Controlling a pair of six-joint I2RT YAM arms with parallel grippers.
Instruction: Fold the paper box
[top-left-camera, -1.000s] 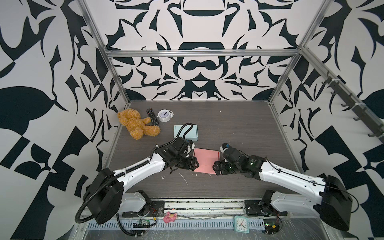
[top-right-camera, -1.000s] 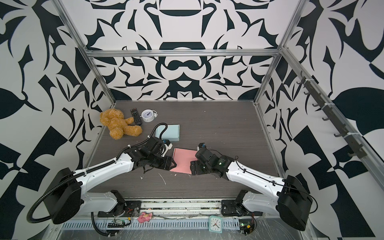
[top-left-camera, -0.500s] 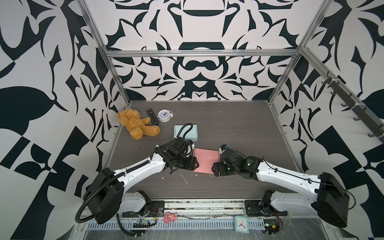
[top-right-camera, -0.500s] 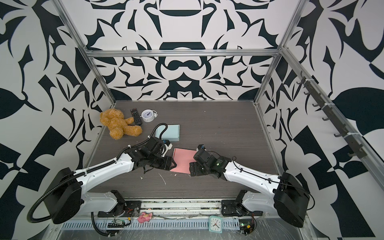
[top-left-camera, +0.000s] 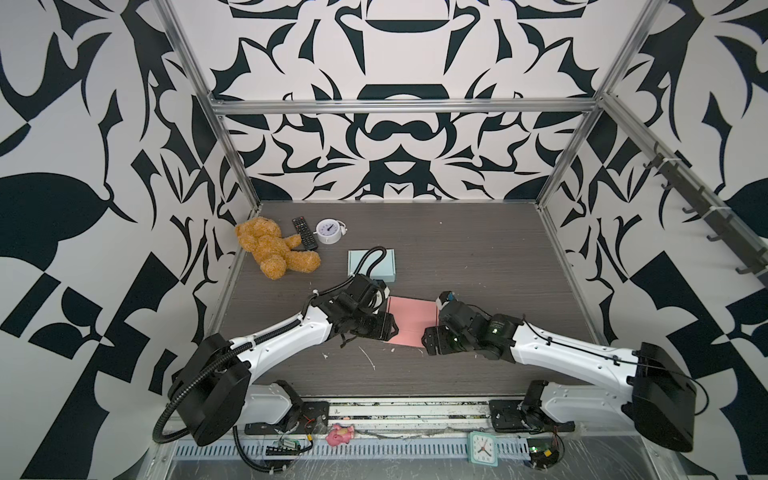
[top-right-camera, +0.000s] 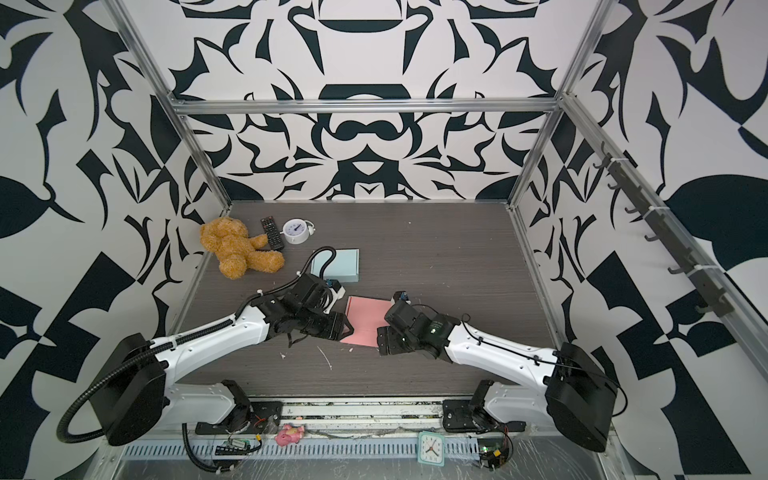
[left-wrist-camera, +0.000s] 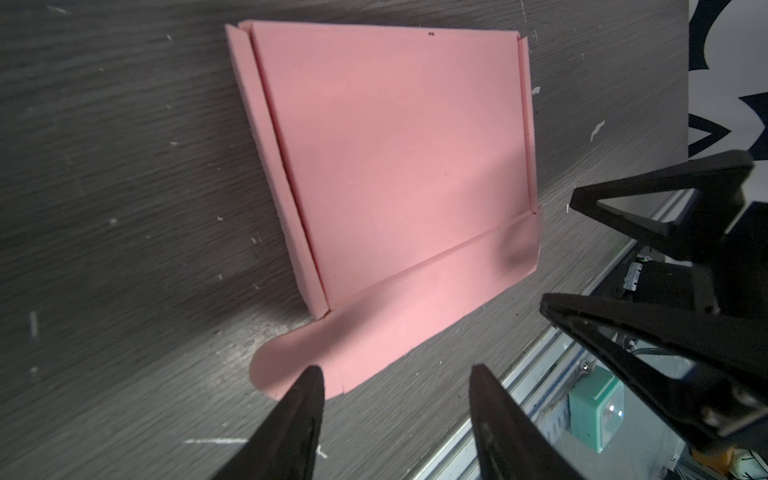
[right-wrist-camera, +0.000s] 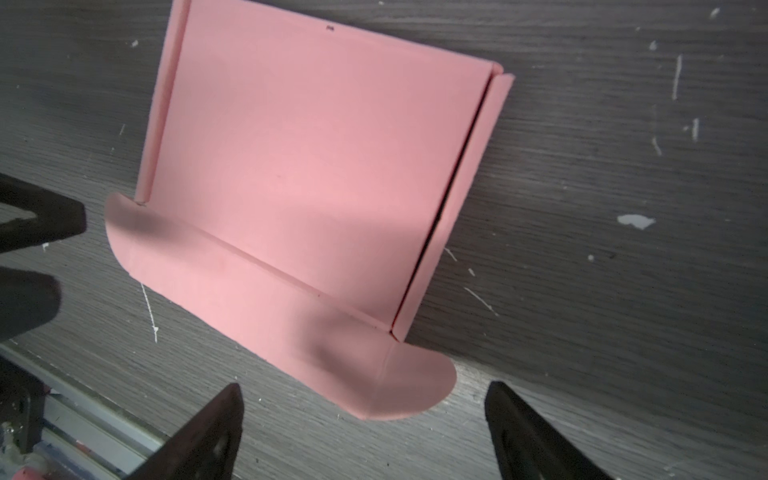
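The pink paper box lies flat on the dark table between my two grippers. Its narrow side flaps are partly raised, and a front flap with rounded ends lies towards the table's front edge. My left gripper is open at the box's near left corner, with one fingertip over the flap's rounded end. My right gripper is open at the near right corner. The flap's other rounded end lies just ahead of its fingertips. Neither holds anything.
A teddy bear, a black remote and a white alarm clock sit at the back left. A light blue box lies behind the left arm. A mint clock and a pink toy lie on the front rail.
My right gripper has barely moved and is still at the box's near right corner. The left arm and the box have stayed put.
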